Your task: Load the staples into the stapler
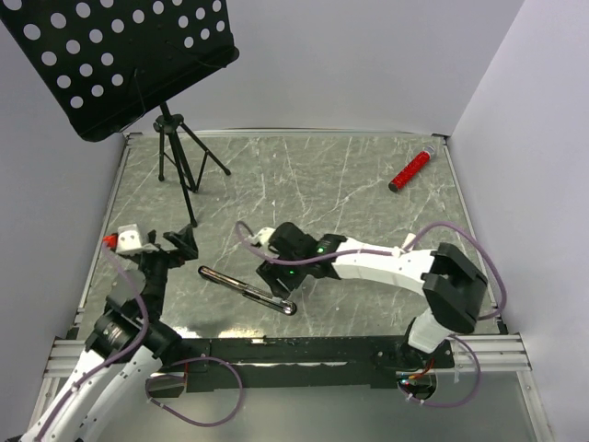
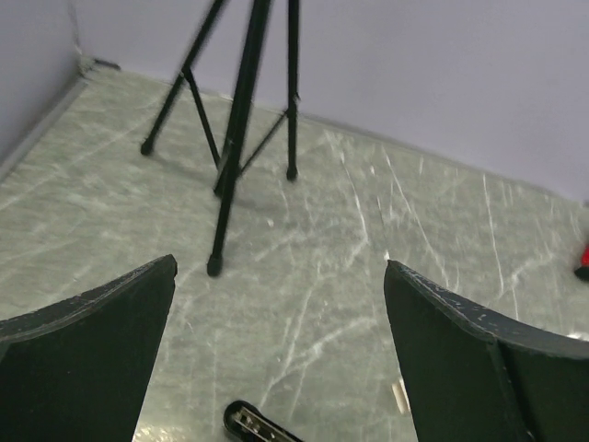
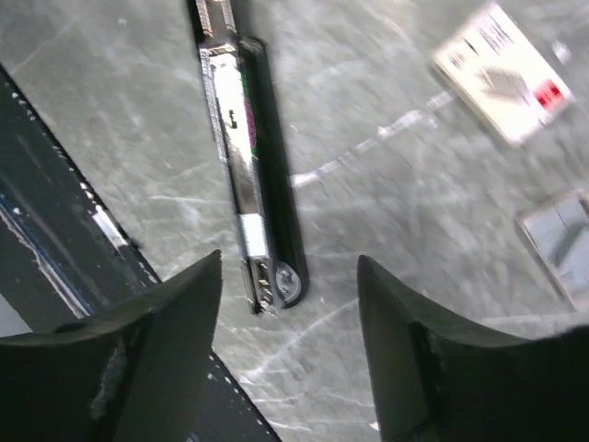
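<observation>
Right gripper [image 3: 288, 261] empty above the opened stapler [image 3: 248, 175]

Its jaws stand part-open, holding nothing, over the stapler's end on the table [image 3: 396, 212]. The left gripper [image 2: 281, 267] is wide open, empty, well apart. The staples box [image 3: 504, 69] and greyish tray [image 3: 561, 239] lie nearby. Loading looks unfinished. The box's reddish print is too blurred to read.

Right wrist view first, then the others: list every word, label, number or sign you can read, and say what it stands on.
Box of staples: dark print and a red patch, too blurred to read.
Stapler: green and pink marks on the metal, no legible letters.
Red cylinder: too small to tell any label.
Nothing legible elsewhere.
</observation>
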You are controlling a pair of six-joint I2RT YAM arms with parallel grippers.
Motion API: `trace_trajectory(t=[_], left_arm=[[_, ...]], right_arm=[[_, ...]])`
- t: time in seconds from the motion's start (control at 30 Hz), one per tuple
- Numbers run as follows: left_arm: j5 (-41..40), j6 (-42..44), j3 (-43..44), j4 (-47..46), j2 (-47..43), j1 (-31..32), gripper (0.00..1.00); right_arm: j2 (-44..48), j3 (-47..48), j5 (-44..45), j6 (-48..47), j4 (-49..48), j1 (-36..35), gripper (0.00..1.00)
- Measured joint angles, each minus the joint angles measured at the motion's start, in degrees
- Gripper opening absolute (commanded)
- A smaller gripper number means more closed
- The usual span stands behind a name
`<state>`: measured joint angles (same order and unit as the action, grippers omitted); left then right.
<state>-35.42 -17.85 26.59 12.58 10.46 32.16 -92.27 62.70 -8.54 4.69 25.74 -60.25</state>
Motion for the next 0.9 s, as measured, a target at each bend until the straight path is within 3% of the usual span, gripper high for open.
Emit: trace_trajectory(t=[0.33, 0.53, 0.9], left_arm=[[5.9, -13.5, 3.0, 5.8, 25.0, -0.5, 0.97], [7.4, -24.2, 6.6, 12.6, 36.9, -4.3, 0.97], [16.1, -35.1, 7.5, 16.5, 50.2, -14.0, 0.98]], right_arm=[[14.0, -24.3, -0.3, 4.6, -16.5, 0.4, 0.77], [15.1, -31.3, 0.6, 5.3, -25.8, -1.4, 0.76], [14.8, -34.8, 2.4, 4.3, -36.3, -3.0, 0.56]])
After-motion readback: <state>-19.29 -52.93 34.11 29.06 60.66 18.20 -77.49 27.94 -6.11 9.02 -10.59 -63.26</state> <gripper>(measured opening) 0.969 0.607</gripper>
